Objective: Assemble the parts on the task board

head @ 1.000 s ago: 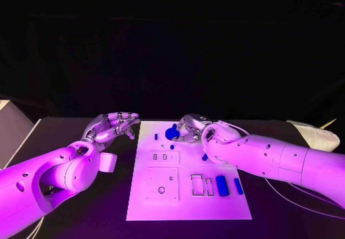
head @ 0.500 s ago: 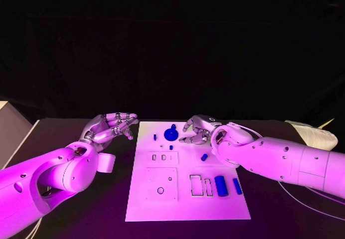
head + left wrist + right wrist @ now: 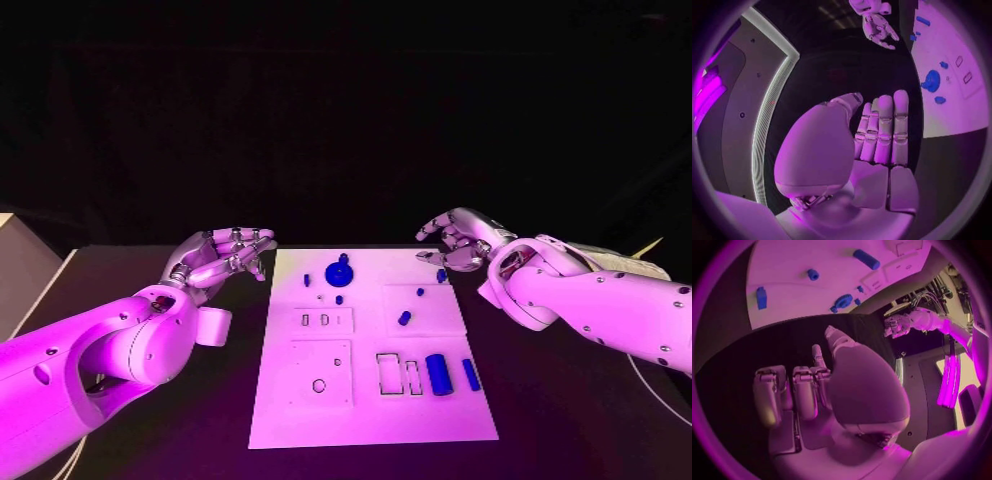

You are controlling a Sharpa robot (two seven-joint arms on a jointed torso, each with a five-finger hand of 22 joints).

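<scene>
On the black table the white task board lies flat in the middle, its long side running from near to far. Left of the board, the left arm reaches toward the far side, and the left hand hovers just beside the board's far-left corner, fingers extended side by side and lightly curved, holding nothing; the left wrist view shows the same hand with straight fingers lying close together over bare table. Right of the board, the right arm comes in from the right edge, and the right hand is raised off the far-right corner of the board, fingers apart and partly curled, empty. On the board, a round blue part sits near the far edge, left of centre. A blue cylinder and a slimmer blue bar lie side by side at the near right, just right of two rectangular slots. A small blue peg lies at mid-board. Smaller blue pieces, one near the far-right edge and one near the far-left edge, rest apart from the round part.
</scene>
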